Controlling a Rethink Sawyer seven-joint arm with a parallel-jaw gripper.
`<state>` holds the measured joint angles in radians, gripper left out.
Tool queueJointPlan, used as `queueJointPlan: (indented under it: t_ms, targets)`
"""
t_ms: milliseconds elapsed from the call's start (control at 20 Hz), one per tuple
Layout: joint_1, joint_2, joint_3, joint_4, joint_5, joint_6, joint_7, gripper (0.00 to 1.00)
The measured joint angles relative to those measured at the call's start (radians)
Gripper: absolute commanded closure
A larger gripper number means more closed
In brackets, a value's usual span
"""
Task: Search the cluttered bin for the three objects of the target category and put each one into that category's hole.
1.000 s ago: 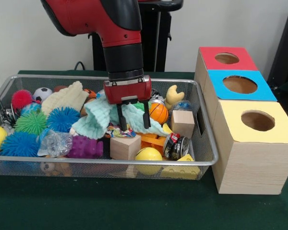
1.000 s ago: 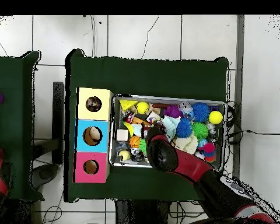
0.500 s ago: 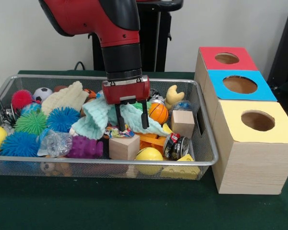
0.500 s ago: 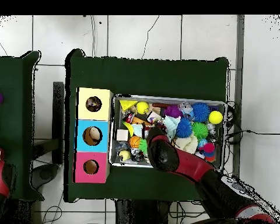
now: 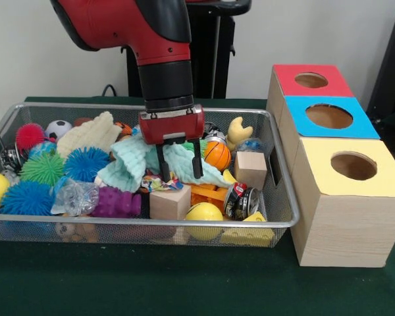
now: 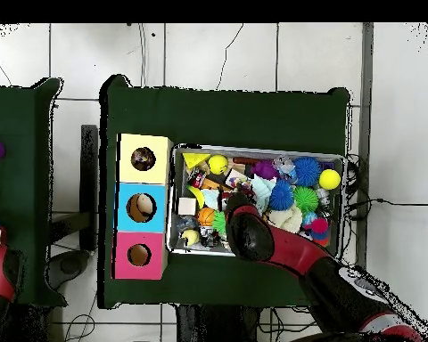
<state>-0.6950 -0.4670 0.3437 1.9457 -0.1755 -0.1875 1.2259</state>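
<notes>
- The Sawyer's gripper [image 5: 180, 168] hangs with fingers spread and empty over the mint-green cloth [image 5: 133, 162] at the middle of the wire bin [image 5: 281, 197].
- The search step appears to be in hand; which category is wanted cannot be told, so its three objects cannot be singled out in the clutter.
- The next move likely calls for closing the fingers on one chosen item.
- The cloth covers toys beneath; a wooden block [image 5: 170, 201], a mini basketball [image 5: 217, 155] and spiky balls [image 5: 85, 163] crowd around.
- The red [image 5: 311, 79], blue [image 5: 329, 116] and yellow holes [image 5: 353, 165] stand just beside the bin.
</notes>
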Motion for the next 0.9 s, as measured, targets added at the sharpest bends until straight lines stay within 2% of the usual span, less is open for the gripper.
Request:
queueJointPlan:
  t_ms: [450, 500, 900]
  targets:
    - [0.001, 0.000, 0.000, -0.007, -0.010, 0.000, 0.000, 0.00]
    - [0.001, 0.001, -0.001, -0.010, -0.015, 0.000, 0.000, 1.00]
    - [0.000, 0.008, -0.002, -0.020, -0.015, -0.001, 0.000, 1.00]
